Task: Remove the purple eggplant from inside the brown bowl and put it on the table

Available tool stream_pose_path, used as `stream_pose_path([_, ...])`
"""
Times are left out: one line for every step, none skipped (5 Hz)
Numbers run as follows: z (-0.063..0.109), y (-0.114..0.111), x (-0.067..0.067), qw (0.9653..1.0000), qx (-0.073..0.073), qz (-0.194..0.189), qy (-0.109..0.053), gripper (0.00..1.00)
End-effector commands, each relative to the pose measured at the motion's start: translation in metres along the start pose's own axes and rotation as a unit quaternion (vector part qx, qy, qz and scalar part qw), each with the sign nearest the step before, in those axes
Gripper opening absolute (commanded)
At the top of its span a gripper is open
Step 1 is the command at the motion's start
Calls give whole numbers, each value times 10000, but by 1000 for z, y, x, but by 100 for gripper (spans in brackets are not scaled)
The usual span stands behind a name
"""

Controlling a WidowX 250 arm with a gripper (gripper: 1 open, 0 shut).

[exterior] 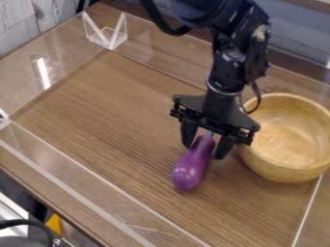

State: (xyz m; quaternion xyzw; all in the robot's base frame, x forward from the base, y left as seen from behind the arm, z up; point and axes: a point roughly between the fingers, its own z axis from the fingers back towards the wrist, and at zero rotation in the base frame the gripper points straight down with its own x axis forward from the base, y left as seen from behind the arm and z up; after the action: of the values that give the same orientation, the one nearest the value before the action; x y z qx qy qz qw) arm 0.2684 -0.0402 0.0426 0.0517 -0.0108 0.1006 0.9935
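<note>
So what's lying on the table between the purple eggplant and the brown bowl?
Nothing rests there. In the camera view, only bare wood of the table separates the purple eggplant from the brown bowl; the tool hangs above the eggplant's upper end.

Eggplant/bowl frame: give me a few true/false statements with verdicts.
1. The purple eggplant lies inside the brown bowl. False: it lies on the table, left of the bowl.
2. The bowl is empty. True.
3. The claw points down over the eggplant's upper end. True.
4. The bowl is tipped on its side. False: it sits upright.
5. The eggplant is lifted clear of the table. False: it rests on the wood surface.
</note>
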Motion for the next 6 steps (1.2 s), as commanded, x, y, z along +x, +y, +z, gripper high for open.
stream_pose_path([21,6,15,9991,-190,-71,-359,100])
stream_pose_path([24,12,19,9987,-255,-213,-387,100])
stream_pose_path([27,13,17,9985,-317,-104,-441,100])
stream_pose_path([30,16,13,9981,-367,-12,-488,100])
stream_pose_path([22,11,12,9969,-452,-307,-569,100])
stream_pose_path([13,5,11,9947,-527,-597,-646,100])
